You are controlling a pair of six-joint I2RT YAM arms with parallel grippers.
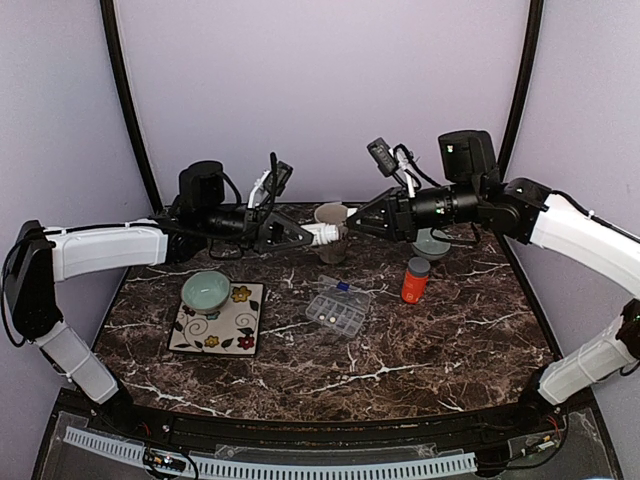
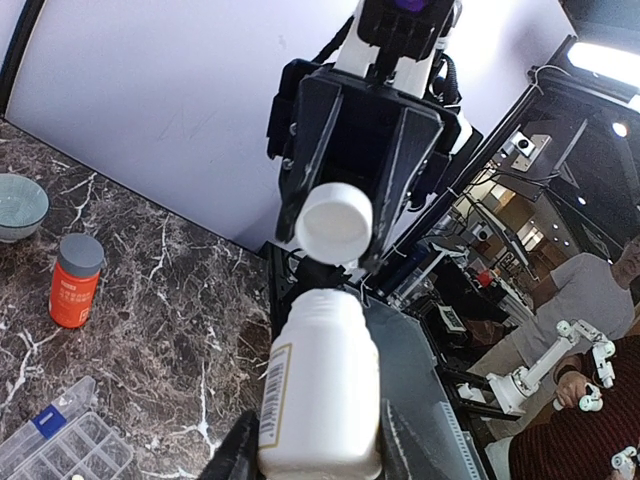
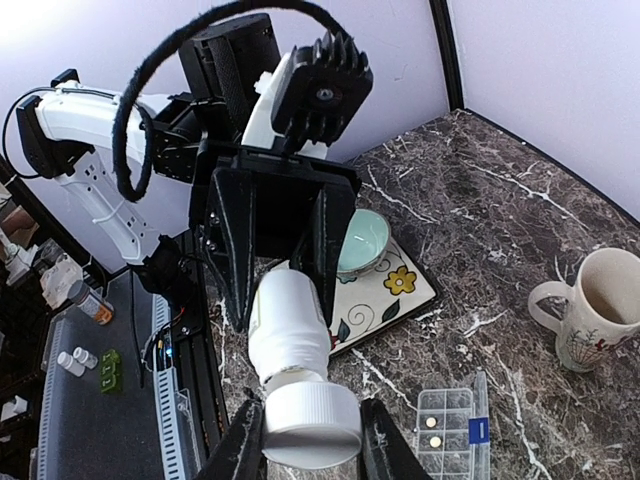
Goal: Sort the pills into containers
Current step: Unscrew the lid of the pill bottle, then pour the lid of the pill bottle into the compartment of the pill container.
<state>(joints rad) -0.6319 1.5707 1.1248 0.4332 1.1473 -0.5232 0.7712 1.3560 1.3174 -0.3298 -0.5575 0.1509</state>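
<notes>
Now L fingers (image 2: 240, 452) grip white bottle (image 2: 320, 380), label unreadable; R fingers (image 3: 378, 442) grip its cap (image 3: 310, 425)

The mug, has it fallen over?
No, the mug stands upright on the table, its open mouth facing up.

Dark brown surface (image 1: 400, 350) veined white, pale green bowl (image 1: 205, 291), cream tile (image 1: 238, 330) with red and yellow flowers, cream mug (image 3: 590, 310), clear box (image 1: 336, 311) tagged blue, grey-capped orange bottle (image 1: 415, 281) — and a white bottle (image 2: 320, 390), white cap (image 2: 334, 224), black left claw (image 1: 303, 237) and right claw (image 1: 355, 227).
</notes>
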